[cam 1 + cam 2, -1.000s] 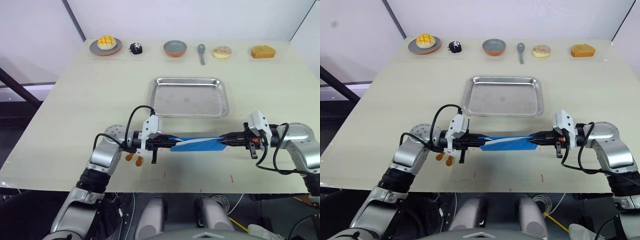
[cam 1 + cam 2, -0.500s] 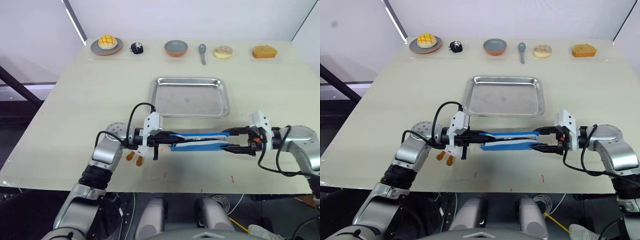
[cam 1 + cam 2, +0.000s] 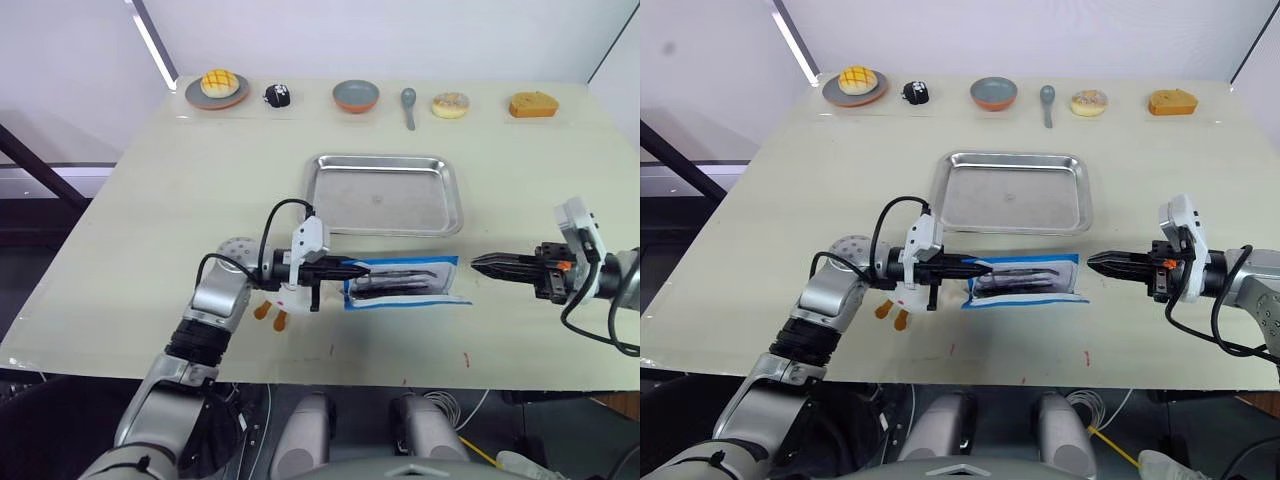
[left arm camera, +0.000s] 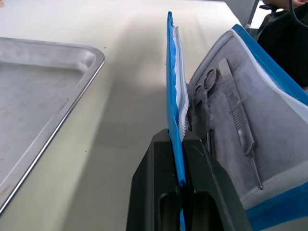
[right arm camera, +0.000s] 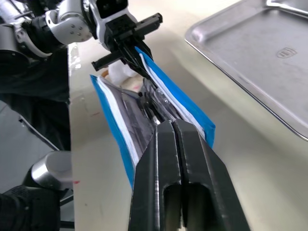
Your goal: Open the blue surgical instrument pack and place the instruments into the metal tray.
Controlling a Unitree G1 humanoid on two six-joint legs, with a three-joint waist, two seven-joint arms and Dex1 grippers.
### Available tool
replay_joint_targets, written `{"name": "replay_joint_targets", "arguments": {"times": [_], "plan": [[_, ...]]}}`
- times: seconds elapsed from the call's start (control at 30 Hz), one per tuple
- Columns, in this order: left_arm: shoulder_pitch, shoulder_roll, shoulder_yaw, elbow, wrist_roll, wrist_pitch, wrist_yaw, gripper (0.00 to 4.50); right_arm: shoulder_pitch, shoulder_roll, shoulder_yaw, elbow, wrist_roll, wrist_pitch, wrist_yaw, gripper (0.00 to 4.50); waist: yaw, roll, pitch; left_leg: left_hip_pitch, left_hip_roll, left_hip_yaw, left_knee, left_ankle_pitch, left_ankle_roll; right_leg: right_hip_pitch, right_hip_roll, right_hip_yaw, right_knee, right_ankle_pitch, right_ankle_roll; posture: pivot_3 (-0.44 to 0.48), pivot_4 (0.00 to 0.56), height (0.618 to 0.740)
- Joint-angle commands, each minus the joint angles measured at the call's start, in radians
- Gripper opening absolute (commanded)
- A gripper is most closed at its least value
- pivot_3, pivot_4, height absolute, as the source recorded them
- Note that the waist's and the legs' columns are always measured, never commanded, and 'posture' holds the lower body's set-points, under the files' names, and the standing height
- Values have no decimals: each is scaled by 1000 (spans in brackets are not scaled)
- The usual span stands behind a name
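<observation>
- Left wrist view gives me the blue surgical instrument pack [image 4: 231, 120] spread open, its soft whitish pocketed lining edged in blue.
- Slim silvery instruments [image 4: 226, 106] lie tucked in the lining: ringed scissors and a ridged-handle tool.
- My left gripper [image 4: 179, 139] has its jaws clamped on the pack's upright blue flap.
- My right gripper [image 3: 1095, 263] is just beside the pack's far end, jaws pressed together on nothing.
- Pack lies on the pale tabletop [image 3: 180, 200], just in front of the shallow, round-cornered metal tray [image 3: 384, 194].
</observation>
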Motion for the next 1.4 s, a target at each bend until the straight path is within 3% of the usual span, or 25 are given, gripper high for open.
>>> {"name": "replay_joint_targets", "arguments": {"times": [0.03, 0.7, 1.03, 1.4], "plan": [[-17, -5, -11, 4, 13, -19, 1, 0, -8, -19, 27, -27, -40, -34, -4, 39, 0, 0, 0, 0, 0, 0, 0, 0, 0, 0, 0, 0, 0, 0, 0, 0, 150, 740], [-69, -34, -9, 86, 59, -49, 15, 0, 14, -21, 187, -37, -155, -100, 36, 39, 2, 0, 0, -1, 0, -1, 0, 0, 0, 0, 0, -1, 0, 0, 0, 0, 150, 740], [-149, -69, -52, 247, 155, -80, 45, 0, 133, -32, 244, -104, -207, -157, 76, 39, 2, 0, 0, -1, -2, -1, 1, 0, 0, 0, 0, -2, 0, 0, 0, 0, 150, 740], [-219, -110, -103, 441, 273, -203, 89, 0, 172, -13, 340, -11, -377, -298, 37, 39, 3, -1, 0, -1, -3, -1, 2, 0, 0, 1, 0, -2, 0, 0, 1, 0, 150, 740]]}}
